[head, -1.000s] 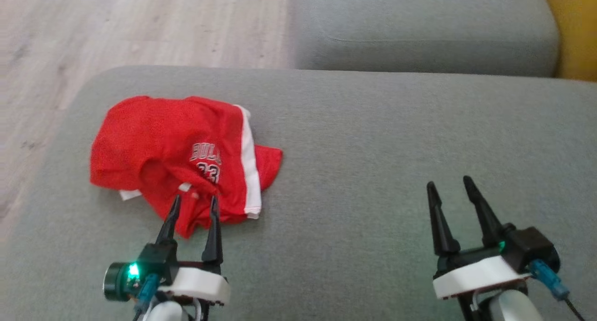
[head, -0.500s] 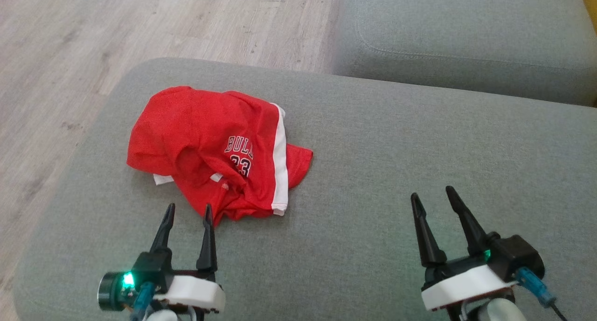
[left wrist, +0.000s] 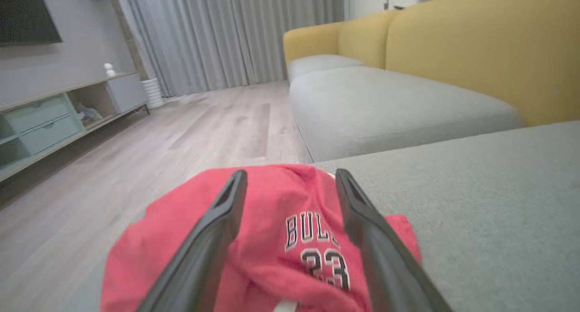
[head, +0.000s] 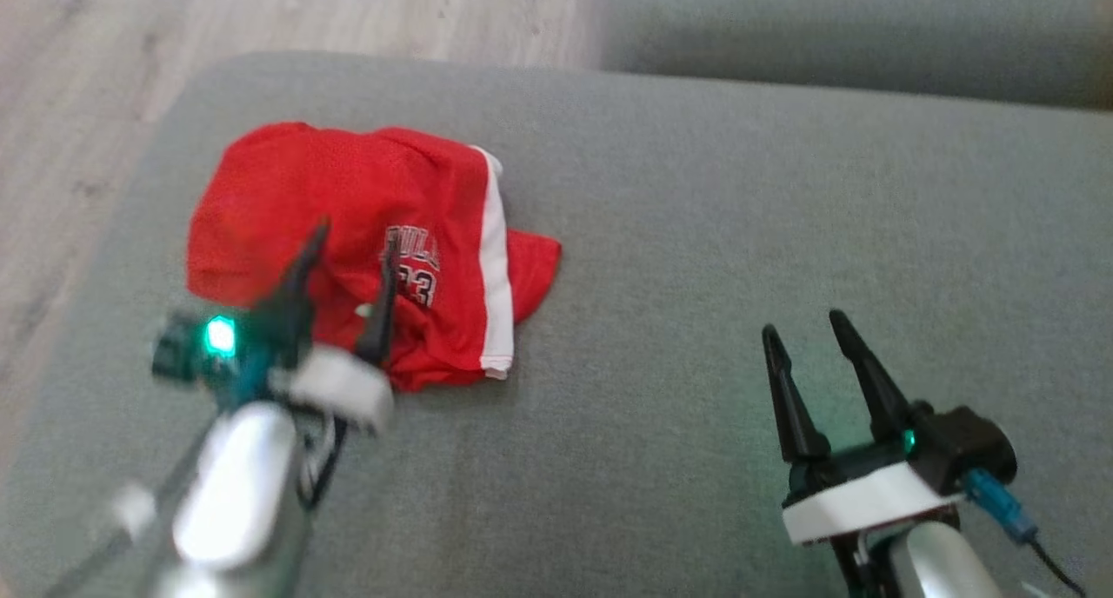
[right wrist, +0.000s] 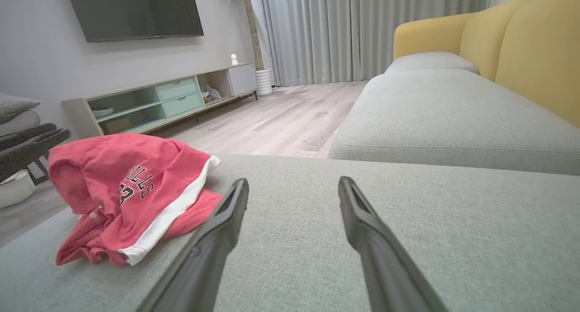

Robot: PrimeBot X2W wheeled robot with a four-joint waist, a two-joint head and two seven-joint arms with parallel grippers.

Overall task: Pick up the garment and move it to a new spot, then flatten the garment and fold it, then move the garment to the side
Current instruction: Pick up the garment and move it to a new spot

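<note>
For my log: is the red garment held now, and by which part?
Nothing is held. The left gripper hangs open over the red garment; right gripper open, apart.

Soft, even daylight; curtains (right wrist: 362, 31) at 12 o'clock brightest. Head view motion-blurred throughout, worst on left gripper (head: 357, 231) at 8 o'clock. Left wrist view slightly soft, right wrist view sharp; near fingers (right wrist: 215, 239) defocused. Shadows faint.
</note>
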